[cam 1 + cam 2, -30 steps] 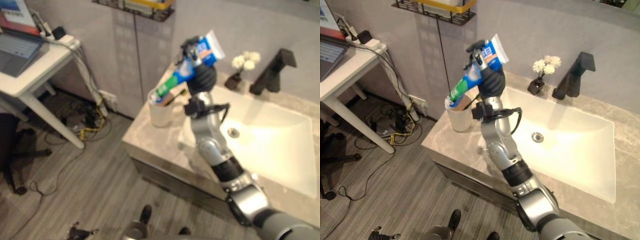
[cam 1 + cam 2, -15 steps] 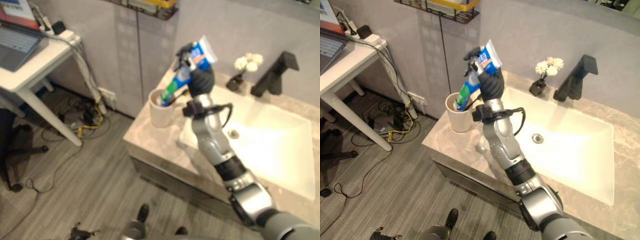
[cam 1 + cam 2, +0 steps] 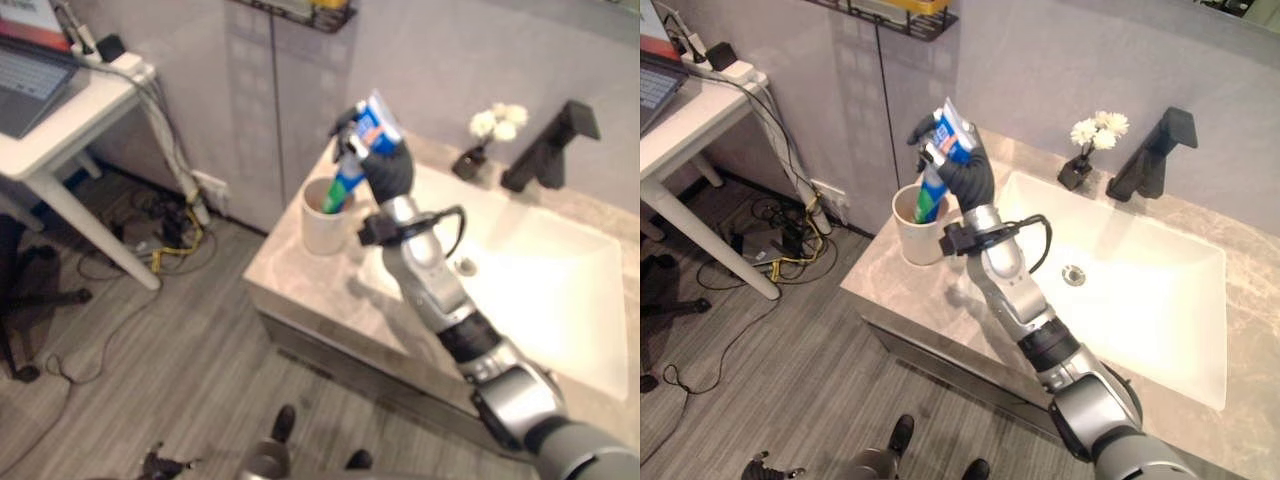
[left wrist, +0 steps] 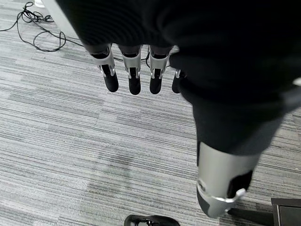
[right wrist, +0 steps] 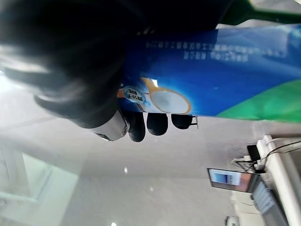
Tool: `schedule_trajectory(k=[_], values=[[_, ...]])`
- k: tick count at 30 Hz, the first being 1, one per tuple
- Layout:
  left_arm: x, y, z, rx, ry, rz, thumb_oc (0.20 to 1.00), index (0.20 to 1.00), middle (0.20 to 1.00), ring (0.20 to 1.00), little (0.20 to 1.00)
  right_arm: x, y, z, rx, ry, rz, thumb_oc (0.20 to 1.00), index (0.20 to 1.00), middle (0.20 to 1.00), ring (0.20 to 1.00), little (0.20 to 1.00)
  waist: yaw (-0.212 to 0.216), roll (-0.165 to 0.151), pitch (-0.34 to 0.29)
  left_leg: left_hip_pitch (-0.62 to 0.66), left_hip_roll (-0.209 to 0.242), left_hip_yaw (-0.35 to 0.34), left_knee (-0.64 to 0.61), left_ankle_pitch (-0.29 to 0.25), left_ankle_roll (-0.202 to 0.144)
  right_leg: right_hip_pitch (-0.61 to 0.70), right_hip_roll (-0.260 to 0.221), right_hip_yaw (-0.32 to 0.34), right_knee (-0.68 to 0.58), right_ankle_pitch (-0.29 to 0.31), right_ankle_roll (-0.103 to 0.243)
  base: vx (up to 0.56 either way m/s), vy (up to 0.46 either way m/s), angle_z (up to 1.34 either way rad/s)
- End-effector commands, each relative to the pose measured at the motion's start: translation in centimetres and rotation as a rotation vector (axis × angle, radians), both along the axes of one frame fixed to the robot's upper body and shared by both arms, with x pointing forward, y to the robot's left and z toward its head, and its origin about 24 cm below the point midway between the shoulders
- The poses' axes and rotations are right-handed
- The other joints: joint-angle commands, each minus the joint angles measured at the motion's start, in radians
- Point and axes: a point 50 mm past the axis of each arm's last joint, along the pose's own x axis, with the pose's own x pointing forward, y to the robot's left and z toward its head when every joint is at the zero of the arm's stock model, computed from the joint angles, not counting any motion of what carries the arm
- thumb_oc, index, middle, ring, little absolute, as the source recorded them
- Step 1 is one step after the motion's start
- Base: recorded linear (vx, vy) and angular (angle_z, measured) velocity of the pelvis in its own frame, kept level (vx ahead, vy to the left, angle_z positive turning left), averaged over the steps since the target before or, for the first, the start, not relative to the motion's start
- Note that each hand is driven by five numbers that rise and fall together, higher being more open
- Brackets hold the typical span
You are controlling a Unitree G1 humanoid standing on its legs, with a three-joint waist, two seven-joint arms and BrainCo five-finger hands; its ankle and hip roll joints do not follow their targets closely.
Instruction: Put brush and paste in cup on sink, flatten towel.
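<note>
The right robot hand (image 3: pixel 962 172) is reaching over the left end of the grey marbled stone desk (image 3: pixel 902 295), its fingers wrapped tight round a blue, white and green toothpaste tube (image 3: pixel 940 160). The tube is standing nearly upright, tilted a little, w/ its green lower end dipping into the mouth of a cream-white round cup (image 3: pixel 918 228). The cup is sitting on the desk just beside the white rectangular sink basin (image 3: pixel 1140 300), on the basin's left side. In the right wrist view, dark fingertips (image 5: pixel 157 123) are sticking out from behind the tube's printed face (image 5: pixel 221 80).

At the back of the desk, a black angular tap (image 3: pixel 1152 152) is standing behind the basin, w/ a small dark vase of white flowers (image 3: pixel 1087 145) next to it.

The left robot hand (image 4: pixel 134 70) is hanging over grey wood-plank floor (image 4: pixel 70 141), fingers straight and relaxed, holding nothing.

To the far left, a white table (image 3: pixel 60 130) is carrying a laptop (image 3: pixel 25 75).
</note>
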Motion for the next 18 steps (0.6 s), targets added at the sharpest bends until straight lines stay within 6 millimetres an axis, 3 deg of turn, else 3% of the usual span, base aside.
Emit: schedule_trajectory(k=[1, 13, 14, 15, 16, 18], values=[[0.5, 0.5, 0.1, 0.028, 0.027, -0.040, 1.000, 1.000, 1.000, 1.000, 1.000, -0.3, 1.0, 4.1, -0.012, -0.177, 0.017, 0.200, 0.200, 0.200, 0.200, 0.200, 0.025, -0.013, -0.004, -0.023, 0.010, -0.005, 0.012, -0.061, 0.038, 0.049, -0.068, 0.028, -0.001, -0.001, 0.064, 0.00, 0.000, 0.00], [0.6, 0.2, 0.1, 0.026, 0.017, -0.036, 1.000, 1.000, 1.000, 1.000, 1.000, -0.2, 2.0, 3.8, -0.035, -0.167, 0.033, 0.200, 0.200, 0.200, 0.200, 0.200, 0.027, -0.027, 0.002, -0.026, 0.015, 0.004, 0.012, -0.060, 0.038, 0.036, -0.064, 0.045, -0.001, 0.003, 0.060, -0.01, 0.001, -0.02], [0.6, 0.2, 0.0, 0.023, 0.018, -0.035, 1.000, 1.000, 1.000, 1.000, 1.000, -0.2, 2.1, 3.7, -0.037, -0.165, 0.035, 0.376, 0.376, 0.376, 0.376, 0.376, 0.027, -0.026, 0.002, -0.024, 0.015, 0.005, 0.012, -0.061, 0.038, 0.036, -0.064, 0.045, -0.001, 0.003, 0.060, 0.00, 0.000, 0.00], [0.5, 0.2, 0.0, 0.021, 0.019, -0.032, 1.000, 1.000, 1.000, 1.000, 1.000, -0.2, 2.1, 3.6, -0.042, -0.162, 0.036, 0.903, 0.903, 0.903, 0.903, 0.903, 0.027, -0.024, 0.002, -0.023, 0.016, 0.007, 0.012, -0.061, 0.039, 0.036, -0.064, 0.046, -0.001, 0.004, 0.060, 0.00, 0.000, 0.00], [0.4, 0.2, 0.0, 0.021, 0.021, -0.031, 1.000, 1.000, 1.000, 1.000, 1.000, -0.2, 2.2, 3.6, -0.044, -0.161, 0.044, 1.000, 1.000, 1.000, 1.000, 1.000, 0.026, -0.024, 0.002, -0.022, 0.016, 0.007, 0.012, -0.060, 0.038, 0.036, -0.064, 0.047, -0.001, 0.003, 0.060, 0.00, 0.000, 0.00], [0.3, 0.1, -0.1, 0.017, 0.031, -0.038, 1.000, 1.000, 1.000, 1.000, 1.000, -0.2, 2.2, 3.6, -0.036, -0.155, 0.052, 1.000, 1.000, 1.000, 1.000, 1.000, 0.027, -0.017, 0.000, -0.019, 0.017, 0.007, 0.012, -0.060, 0.037, 0.038, -0.063, 0.047, -0.001, 0.003, 0.060, -0.02, -0.008, -0.01]])
